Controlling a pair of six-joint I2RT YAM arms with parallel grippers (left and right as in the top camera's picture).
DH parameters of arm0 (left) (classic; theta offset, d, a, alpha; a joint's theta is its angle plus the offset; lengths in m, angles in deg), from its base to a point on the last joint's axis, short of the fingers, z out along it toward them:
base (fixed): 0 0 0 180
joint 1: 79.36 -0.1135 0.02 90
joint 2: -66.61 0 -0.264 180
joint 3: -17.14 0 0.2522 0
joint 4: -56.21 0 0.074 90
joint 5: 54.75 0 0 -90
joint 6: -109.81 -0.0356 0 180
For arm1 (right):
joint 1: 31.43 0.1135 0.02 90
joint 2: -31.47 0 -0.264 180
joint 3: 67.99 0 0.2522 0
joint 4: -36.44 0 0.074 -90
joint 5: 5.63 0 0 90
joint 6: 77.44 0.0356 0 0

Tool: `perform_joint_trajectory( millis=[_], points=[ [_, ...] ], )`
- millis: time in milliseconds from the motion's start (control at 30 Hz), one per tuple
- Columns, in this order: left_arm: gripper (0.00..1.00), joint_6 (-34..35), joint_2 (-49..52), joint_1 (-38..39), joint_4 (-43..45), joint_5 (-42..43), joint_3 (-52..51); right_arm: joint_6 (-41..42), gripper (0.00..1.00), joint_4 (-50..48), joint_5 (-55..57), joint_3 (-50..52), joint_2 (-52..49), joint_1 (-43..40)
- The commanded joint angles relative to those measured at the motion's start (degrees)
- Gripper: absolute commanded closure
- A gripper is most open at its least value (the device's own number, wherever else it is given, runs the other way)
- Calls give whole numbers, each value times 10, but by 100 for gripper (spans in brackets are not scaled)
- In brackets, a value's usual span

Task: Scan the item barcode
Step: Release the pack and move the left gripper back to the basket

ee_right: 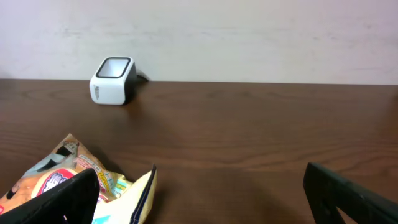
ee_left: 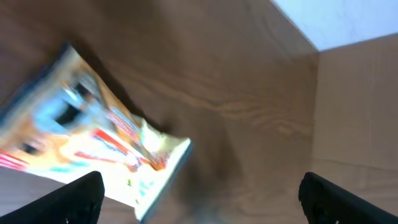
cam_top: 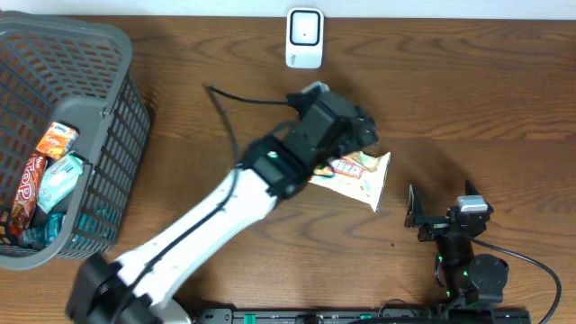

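Note:
The item is a yellow and orange snack packet point(cam_top: 364, 176) lying flat on the wooden table, right of centre. My left gripper point(cam_top: 353, 137) hovers over its left end, open, with nothing between the fingers. In the left wrist view the packet point(ee_left: 93, 146) lies blurred at the left, and the left gripper point(ee_left: 202, 199) spans bare wood beside it. The white barcode scanner point(cam_top: 304, 38) stands at the table's far edge. My right gripper point(cam_top: 439, 212) rests open at the near right. The right wrist view has the packet point(ee_right: 68, 180) at lower left, the scanner point(ee_right: 113, 80) beyond and the open right gripper point(ee_right: 202, 199).
A grey wire basket point(cam_top: 90, 38) stands at the far left with several snack packets point(cam_top: 43, 171) inside. A black cable point(cam_top: 225, 108) hangs from my left arm above the table. A cardboard surface point(ee_left: 357, 112) shows at the right of the left wrist view.

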State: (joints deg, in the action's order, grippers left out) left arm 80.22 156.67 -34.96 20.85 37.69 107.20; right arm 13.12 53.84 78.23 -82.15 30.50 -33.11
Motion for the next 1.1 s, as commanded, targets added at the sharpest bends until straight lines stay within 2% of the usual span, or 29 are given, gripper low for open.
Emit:
perform_joint_trajectory(
  millis=[0,100,167,400,533,633,800,967,1067],
  points=[
    [1,-116,-91,-49,-39,-58,2,-9,1,2,2,1,3,3],
    [1,-139,-151,-104,-97,-93,12,-9,1,2,2,1,3,3],
    [2,-150,-202,-166,-128,-96,24,-9,1,2,2,1,3,3],
    [2,-174,-311,-351,-148,-98,28,-9,1,2,2,1,3,3],
    [2,-215,-337,-479,-173,-168,28,-9,1,2,2,1,3,3],
    [2,-221,-316,-574,-217,-199,28,-9,1,2,2,1,3,3],
    [2,-211,-239,-687,-248,-198,27,-9,1,2,2,1,3,3],
    [2,-156,-148,-742,-275,-194,27,-9,1,2,2,1,3,3],
    [2,-151,-70,-750,-283,-194,27,-9,1,2,2,1,3,3]
  ],
)
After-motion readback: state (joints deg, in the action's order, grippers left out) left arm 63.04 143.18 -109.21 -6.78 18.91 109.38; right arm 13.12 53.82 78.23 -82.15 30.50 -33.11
